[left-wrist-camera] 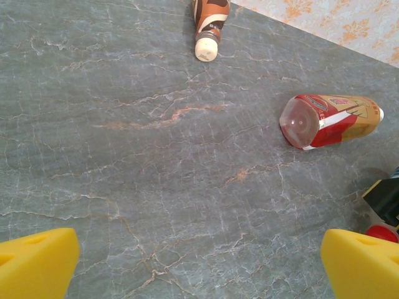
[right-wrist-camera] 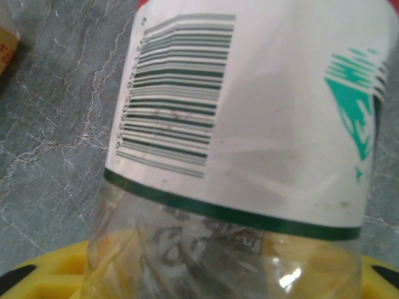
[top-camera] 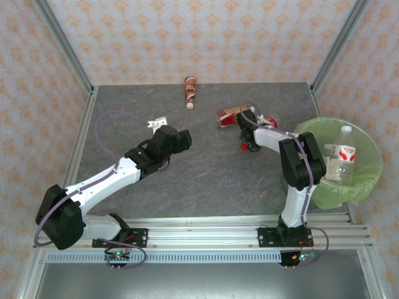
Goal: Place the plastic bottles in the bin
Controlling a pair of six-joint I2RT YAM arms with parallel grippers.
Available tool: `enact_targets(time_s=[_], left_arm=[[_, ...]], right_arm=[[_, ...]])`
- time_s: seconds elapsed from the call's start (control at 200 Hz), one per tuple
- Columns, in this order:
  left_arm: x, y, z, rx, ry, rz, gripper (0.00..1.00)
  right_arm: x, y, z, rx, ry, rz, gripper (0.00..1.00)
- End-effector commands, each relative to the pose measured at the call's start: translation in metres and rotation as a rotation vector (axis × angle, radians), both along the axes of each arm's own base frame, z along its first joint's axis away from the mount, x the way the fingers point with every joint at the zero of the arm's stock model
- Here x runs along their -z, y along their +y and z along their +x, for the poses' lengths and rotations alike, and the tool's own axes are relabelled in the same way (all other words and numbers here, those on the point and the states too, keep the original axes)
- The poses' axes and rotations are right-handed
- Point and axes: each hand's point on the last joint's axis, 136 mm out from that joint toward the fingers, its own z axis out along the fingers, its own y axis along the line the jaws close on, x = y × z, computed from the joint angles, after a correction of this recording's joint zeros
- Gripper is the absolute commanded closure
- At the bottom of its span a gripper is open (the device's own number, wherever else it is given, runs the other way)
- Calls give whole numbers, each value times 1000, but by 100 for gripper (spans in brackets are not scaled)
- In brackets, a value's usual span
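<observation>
As the overhead camera has it, the bin (top-camera: 369, 174) sits at the right near corner of the table (top-camera: 206, 180), and you can read every other place from it. Its light-green liner gapes open at the top. One white-capped bottle (top-camera: 341, 156), clear with a red and white label, leans inside.

Your right tool (top-camera: 245, 141) is down at the table to the left of the bin, near it but apart from it. In its wrist camera a clear bottle (right-wrist-camera: 249, 124) with a white label, a barcode and a green mark lies across the yellow fingers (right-wrist-camera: 62, 277), very close to the lens. The bottle is between the jaws, but you cannot tell whether the pads press on it or stand just off it. A red cap (top-camera: 242, 147) shows just beside that tool, on the side away from the bin.

A little farther from the bin and toward the back wall, the red-labelled bottle (top-camera: 229, 116) lies on its side, close to the right tool. Farther again, the brown bottle (top-camera: 190, 92) lies on its side at the back edge of the table, its pale cap pointing toward the arms.

Your left tool (left-wrist-camera: 199, 268) hangs over bare table about as far from the bin as the brown bottle, but nearer the arms. Its yellow fingertips stand wide apart with nothing between them.
</observation>
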Motion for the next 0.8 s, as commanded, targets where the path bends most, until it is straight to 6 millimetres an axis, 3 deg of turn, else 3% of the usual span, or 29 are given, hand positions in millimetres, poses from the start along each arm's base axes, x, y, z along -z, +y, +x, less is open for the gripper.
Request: enact_targets(time_s=[0.0,0.16,0.355,0.626,0.796], left_arm=[[1,11,-2,-45,-5,9,0],[2,9,-1,-41,-3,2,0],[1,8,-1,-36,-5,-5,0],[1,3,-1,-18,-6,-29,0],[0,2,-1,-16,-5,-38,0]], right_arm=[[-28,-9,3,14,-102,-19,56],[-42,-15,-4,-5,-154,-34,61],[-67,-4,-11,-118,-237,-13,72],[-122,21,-25,-294,-382,50,82],[-170,47,-35,-445,-536,143,97]])
